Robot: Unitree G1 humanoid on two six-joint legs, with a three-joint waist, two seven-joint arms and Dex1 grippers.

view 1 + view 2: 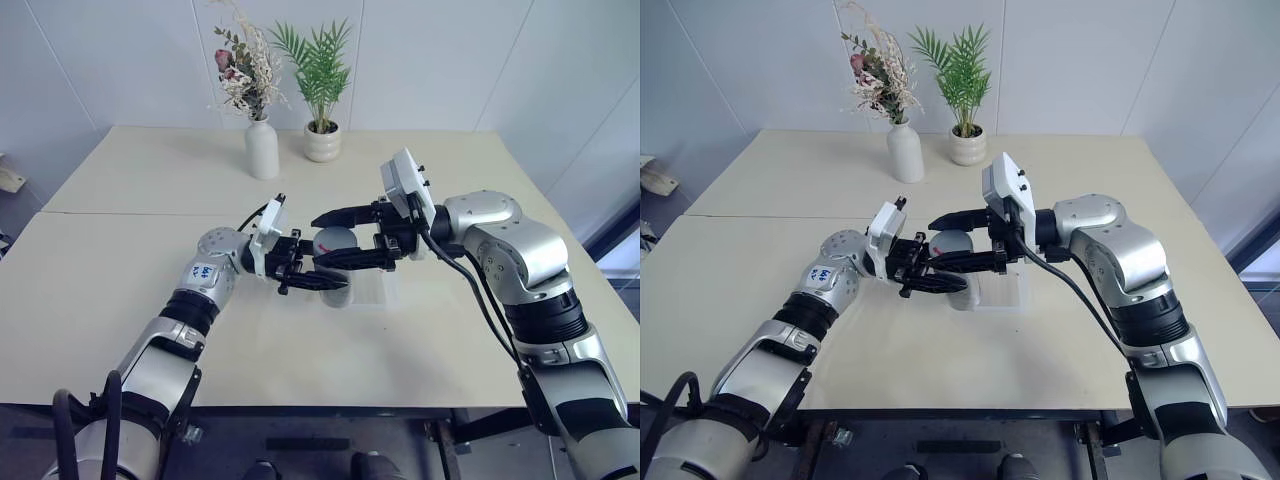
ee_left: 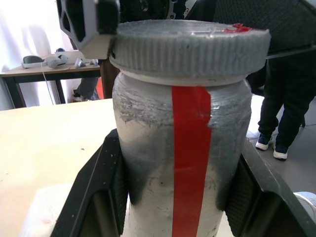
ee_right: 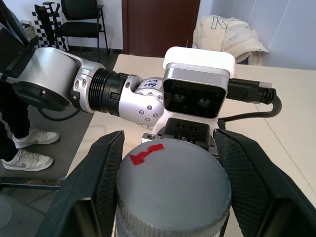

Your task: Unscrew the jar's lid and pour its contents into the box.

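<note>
Left gripper (image 1: 305, 277) pinches the grey-white, red-striped cylindrical jar (image 2: 182, 163); right gripper (image 1: 335, 240) clamps its ribbed grey screw lid (image 3: 173, 185). Clear plastic box (image 1: 1002, 290), apparently beneath, lies toward four o'clock.

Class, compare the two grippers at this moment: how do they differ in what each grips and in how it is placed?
1. The left gripper clamps the jar by its body; the right gripper clamps the lid on top.
2. The left gripper sits lower, reaching in from the robot's left; the right gripper sits higher, reaching in from its right.
Shared: both have black jaws shut on their part, holding the jar over the table.
</note>
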